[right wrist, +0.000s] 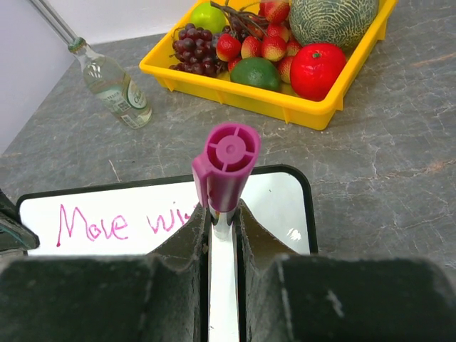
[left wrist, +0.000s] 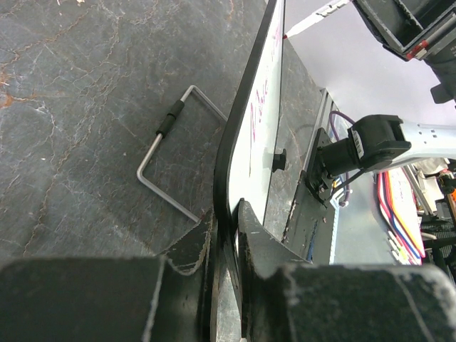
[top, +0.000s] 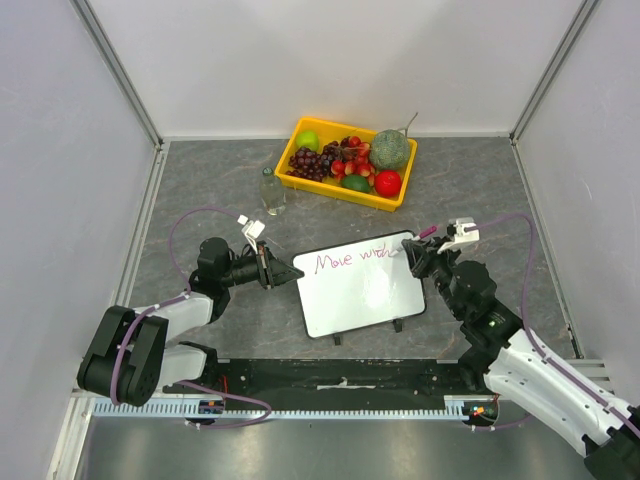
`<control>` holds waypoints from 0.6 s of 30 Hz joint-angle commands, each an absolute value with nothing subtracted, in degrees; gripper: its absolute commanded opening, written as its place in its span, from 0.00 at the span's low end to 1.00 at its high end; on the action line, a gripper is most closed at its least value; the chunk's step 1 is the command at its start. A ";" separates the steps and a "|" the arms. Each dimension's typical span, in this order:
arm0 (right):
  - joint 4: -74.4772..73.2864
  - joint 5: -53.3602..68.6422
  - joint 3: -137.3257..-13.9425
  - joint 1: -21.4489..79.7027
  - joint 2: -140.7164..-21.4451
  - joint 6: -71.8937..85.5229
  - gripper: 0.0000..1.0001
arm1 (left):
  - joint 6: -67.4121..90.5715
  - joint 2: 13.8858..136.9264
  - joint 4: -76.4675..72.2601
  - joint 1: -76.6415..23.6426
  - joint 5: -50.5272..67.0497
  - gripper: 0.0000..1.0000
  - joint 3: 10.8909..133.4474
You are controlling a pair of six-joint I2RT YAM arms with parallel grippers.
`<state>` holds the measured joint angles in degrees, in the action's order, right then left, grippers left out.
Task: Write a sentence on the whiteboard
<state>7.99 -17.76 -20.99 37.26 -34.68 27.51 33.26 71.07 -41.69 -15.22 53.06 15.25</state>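
The whiteboard (top: 355, 290) lies mid-table, its left end pinched edge-on between my left gripper's (top: 290, 272) shut jaws. In the left wrist view its black rim (left wrist: 239, 142) runs away from that gripper (left wrist: 229, 228). The sentence (top: 352, 258) reads "Move with" in magenta along the top; the right wrist view shows its start (right wrist: 92, 224). My right gripper (top: 418, 255) is shut on a magenta-capped marker (right wrist: 228, 153) near the whiteboard's upper right corner (right wrist: 285, 206), and that gripper (right wrist: 223, 221) hides the tip in its own view. The marker's tip (left wrist: 286, 33) meets the board surface.
A yellow tray (top: 345, 190) of fruit stands behind the board, with a small clear bottle (top: 272, 192) to its left; both also show as tray (right wrist: 285, 100) and bottle (right wrist: 114, 85). A bent wire stand (left wrist: 171, 160) juts from the back of the board.
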 commanded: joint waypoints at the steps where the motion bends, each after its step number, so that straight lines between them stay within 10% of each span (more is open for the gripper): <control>1: 7.91 -16.70 -22.76 37.09 -31.38 28.12 0.00 | 28.74 70.14 -41.13 -15.38 52.91 0.02 14.41; 18: 5.27 -5.11 -25.57 37.18 -31.72 24.17 0.00 | 28.74 70.75 -41.04 -15.38 52.82 0.02 14.59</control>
<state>5.80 -9.10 -23.09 37.26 -30.92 25.91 33.21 70.46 -41.67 -15.25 53.06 15.00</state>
